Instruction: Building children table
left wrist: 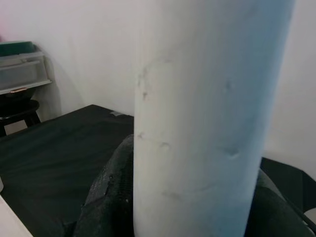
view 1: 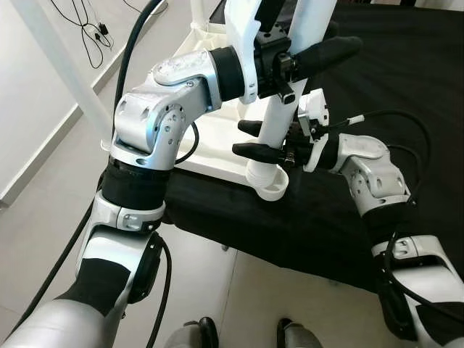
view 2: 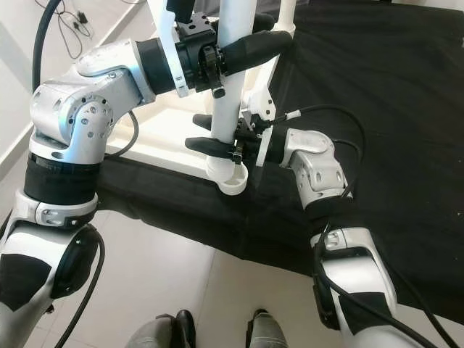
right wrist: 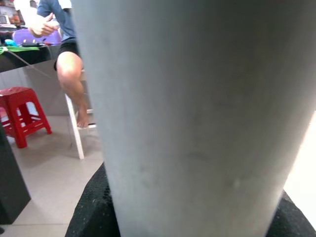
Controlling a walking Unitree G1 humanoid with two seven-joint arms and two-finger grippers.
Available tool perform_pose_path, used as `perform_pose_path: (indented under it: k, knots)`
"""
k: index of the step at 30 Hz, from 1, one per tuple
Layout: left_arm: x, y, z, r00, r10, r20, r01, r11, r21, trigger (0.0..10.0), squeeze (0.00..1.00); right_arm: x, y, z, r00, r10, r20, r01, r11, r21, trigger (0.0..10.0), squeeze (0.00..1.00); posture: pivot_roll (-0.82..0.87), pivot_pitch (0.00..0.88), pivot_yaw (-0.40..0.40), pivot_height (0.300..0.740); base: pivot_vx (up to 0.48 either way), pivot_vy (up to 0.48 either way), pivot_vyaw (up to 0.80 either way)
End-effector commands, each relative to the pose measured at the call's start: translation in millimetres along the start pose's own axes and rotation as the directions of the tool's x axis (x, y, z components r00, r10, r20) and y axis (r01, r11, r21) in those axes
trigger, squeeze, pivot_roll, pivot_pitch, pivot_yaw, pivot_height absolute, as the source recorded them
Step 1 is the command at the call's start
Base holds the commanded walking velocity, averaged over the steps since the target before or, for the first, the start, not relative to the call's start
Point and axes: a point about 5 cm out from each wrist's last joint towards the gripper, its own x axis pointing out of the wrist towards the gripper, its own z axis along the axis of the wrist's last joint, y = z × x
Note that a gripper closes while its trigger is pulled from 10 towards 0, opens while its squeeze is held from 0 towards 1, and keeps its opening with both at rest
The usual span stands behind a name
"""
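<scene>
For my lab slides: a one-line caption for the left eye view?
Both grippers, left above right, clamp a white table leg upright over the black mat.

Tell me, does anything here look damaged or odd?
Slightly: the white table leg shows small dents and scuffs in the left wrist view. Both the left pincer and right pincer clamp it.

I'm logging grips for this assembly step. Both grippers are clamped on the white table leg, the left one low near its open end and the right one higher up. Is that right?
Not quite: the heights are swapped. In the left eye view the left gripper clamps the white table leg higher up, and the right gripper holds it low, near its open end.
</scene>
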Motion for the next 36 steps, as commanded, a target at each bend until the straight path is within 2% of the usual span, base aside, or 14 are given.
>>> perform_pose_path:
  k: [1,4,5,6,7,9,10,11,12,13,15,16,28,36]
  knots:
    - [33.2,-47.6,7.3,0.914,-0.368,0.171,0.387,0.917,-0.098,4.2,0.00,47.6,18.1,7.6,0.982,0.188,-0.002,-0.188,0.982,-0.029,0.0,0.00,-0.05,0.218,0.041,0.740,0.000,0.000,0.00]
    - [27.4,-42.7,14.4,0.898,-0.378,0.226,0.410,0.905,-0.116,3.5,0.10,47.7,17.9,8.4,0.981,0.192,0.006,-0.192,0.981,-0.031,0.0,0.00,-0.05,0.215,0.041,0.740,0.000,0.000,0.00]
    - [22.2,-37.9,20.3,0.885,-0.380,0.269,0.424,0.896,-0.130,2.4,0.40,47.7,18.1,9.3,0.980,0.198,0.014,-0.197,0.980,-0.033,0.0,0.00,-0.05,0.214,0.042,0.740,0.000,0.000,0.00]
    - [22.2,-37.9,20.3,0.885,-0.380,0.269,0.424,0.896,-0.130,2.4,0.40,47.7,18.1,9.3,0.980,0.198,0.014,-0.197,0.980,-0.033,0.0,0.00,-0.05,0.214,0.042,0.740,0.000,0.000,0.00]
    - [17.3,-34.0,24.2,0.876,-0.381,0.296,0.435,0.890,-0.139,0.9,0.35,47.8,18.5,10.3,0.979,0.203,0.020,-0.202,0.979,-0.035,0.0,0.00,-0.05,0.211,0.042,0.740,0.000,0.000,0.00]
    - [14.3,-32.2,25.8,0.871,-0.385,0.306,0.441,0.887,-0.141,1.2,0.21,47.9,18.6,10.9,0.978,0.206,0.023,-0.205,0.978,-0.039,0.0,0.00,-0.05,0.211,0.042,0.740,0.000,0.000,0.00]
    - [12.5,-31.8,25.3,0.871,-0.390,0.298,0.443,0.886,-0.137,3.1,0.00,48.0,18.6,11.3,0.978,0.208,0.026,-0.206,0.978,-0.040,0.0,0.00,-0.05,0.210,0.042,0.740,0.000,0.000,0.00]
    - [12.5,-31.8,25.3,0.871,-0.390,0.298,0.443,0.886,-0.137,3.1,0.00,48.0,18.6,11.3,0.978,0.208,0.026,-0.206,0.978,-0.040,0.0,0.00,-0.05,0.210,0.042,0.740,0.000,0.000,0.00]
    - [11.0,-32.2,23.0,0.874,-0.396,0.281,0.443,0.887,-0.129,5.7,0.00,48.1,18.3,11.5,0.978,0.205,0.028,-0.203,0.978,-0.043,0.0,0.00,-0.05,0.210,0.041,0.740,0.000,0.000,0.00]
    - [8.7,-32.3,18.9,0.881,-0.397,0.258,0.438,0.890,-0.126,10.0,0.00,48.2,17.7,11.7,0.980,0.197,0.030,-0.196,0.980,-0.045,0.0,0.00,-0.05,0.211,0.040,0.740,0.000,0.000,0.00]
    - [8.3,-32.3,18.1,0.882,-0.396,0.255,0.437,0.891,-0.127,10.0,0.00,48.2,17.5,11.7,0.980,0.196,0.030,-0.194,0.980,-0.045,0.0,0.00,-0.05,0.211,0.040,0.740,0.000,0.000,0.00]
    - [7.0,-29.5,17.6,0.890,-0.380,0.251,0.421,0.897,-0.136,10.0,1.00,48.3,17.2,11.9,0.981,0.192,0.032,-0.191,0.981,-0.047,0.0,0.00,-0.05,0.211,0.040,0.740,0.000,0.000,0.00]
    - [0.8,-17.2,22.8,0.913,-0.329,0.241,0.362,0.926,-0.107,10.0,1.00,42.5,6.9,15.7,0.993,0.111,0.044,-0.108,0.992,-0.063,0.0,0.00,-0.04,0.217,0.042,0.740,0.000,0.000,0.00]
    - [-5.0,23.7,5.0,0.995,-0.012,0.099,0.021,0.995,-0.093,10.0,1.00,13.9,-12.2,20.4,0.998,-0.033,0.047,0.036,0.996,-0.082,0.0,0.00,-0.03,0.231,0.037,0.740,0.000,0.000,0.00]
